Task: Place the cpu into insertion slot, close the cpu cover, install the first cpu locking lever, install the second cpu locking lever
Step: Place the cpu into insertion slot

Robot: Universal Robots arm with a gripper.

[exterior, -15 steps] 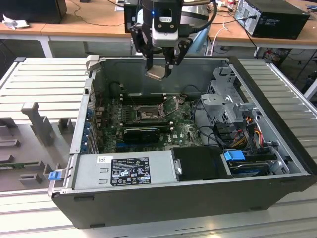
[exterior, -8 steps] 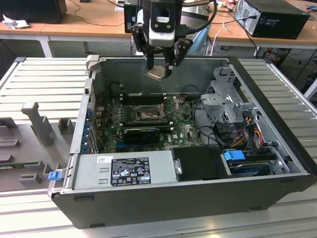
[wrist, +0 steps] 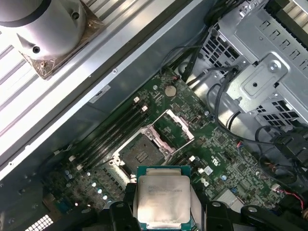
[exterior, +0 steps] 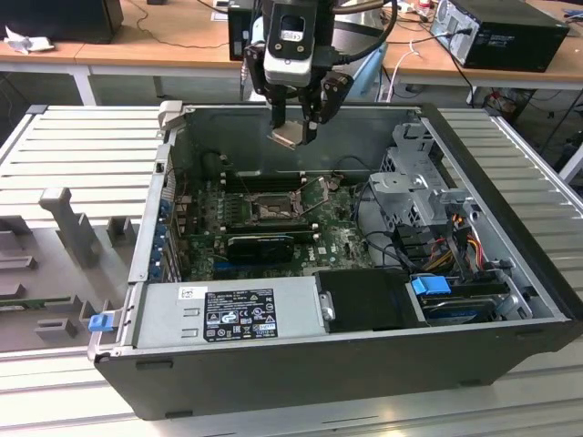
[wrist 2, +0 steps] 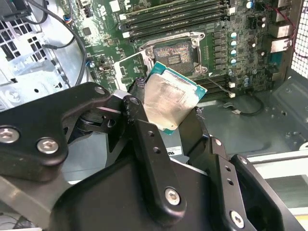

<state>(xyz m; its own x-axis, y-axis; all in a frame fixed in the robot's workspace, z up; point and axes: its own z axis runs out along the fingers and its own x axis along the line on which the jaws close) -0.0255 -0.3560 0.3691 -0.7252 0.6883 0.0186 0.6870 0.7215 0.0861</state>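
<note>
My gripper (exterior: pixel 293 135) hangs above the open computer case, shut on the cpu (exterior: pixel 286 137). In both wrist views the chip is pinched by its edges between the black fingers (wrist 2: pixel 139 115), its pale silver face (wrist 2: pixel 169 98) (wrist: pixel 163 197) in plain sight. The insertion slot (exterior: pixel 271 209) lies on the green motherboard well below the chip, a dark square with a metal rim (wrist: pixel 139 154) (wrist 2: pixel 175 52). Beside the slot, the cpu cover (wrist: pixel 174 127) stands swung open as a silvery frame (wrist 2: pixel 126 67). The chip is apart from the slot.
A long black expansion card (exterior: pixel 260 244) lies just in front of the slot and memory sticks (exterior: pixel 260 180) behind it. A grey power supply (exterior: pixel 228 314) fills the case front. A metal drive cage (exterior: pixel 419 182) with cables stands at the exterior view's right. Case walls (exterior: pixel 155 200) surround everything.
</note>
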